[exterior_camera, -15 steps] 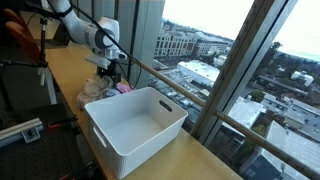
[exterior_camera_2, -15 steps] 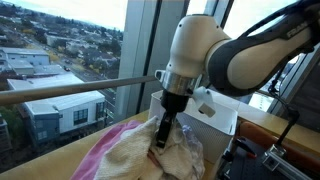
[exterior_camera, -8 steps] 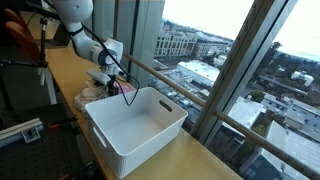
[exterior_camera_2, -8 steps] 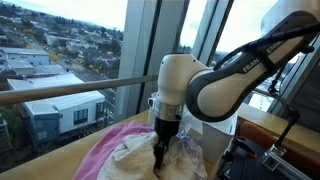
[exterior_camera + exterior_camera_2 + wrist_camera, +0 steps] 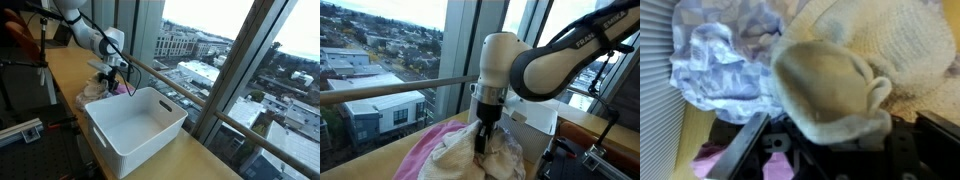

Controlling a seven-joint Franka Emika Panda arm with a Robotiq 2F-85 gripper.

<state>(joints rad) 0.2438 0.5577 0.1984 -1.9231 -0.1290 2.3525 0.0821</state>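
Cream cloth (image 5: pixel 830 85) sits btw the fingers of the gripper (image 5: pixel 481 146), on the clothes pile (image 5: pixel 442 156). It's not clamped yet, fingers still closing. White bin (image 5: pixel 135 128) just beside.

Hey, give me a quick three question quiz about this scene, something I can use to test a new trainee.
1. True or false: the white bin is full of clothes.
2. In the wrist view, which cloth bulges between the fingers? A) cream cloth B) black towel C) green sock
3. Fill in: the gripper is down on the ___ beside the bin.
Key: 1 false, the bin looks empty. 2 A. 3 pile of clothes.
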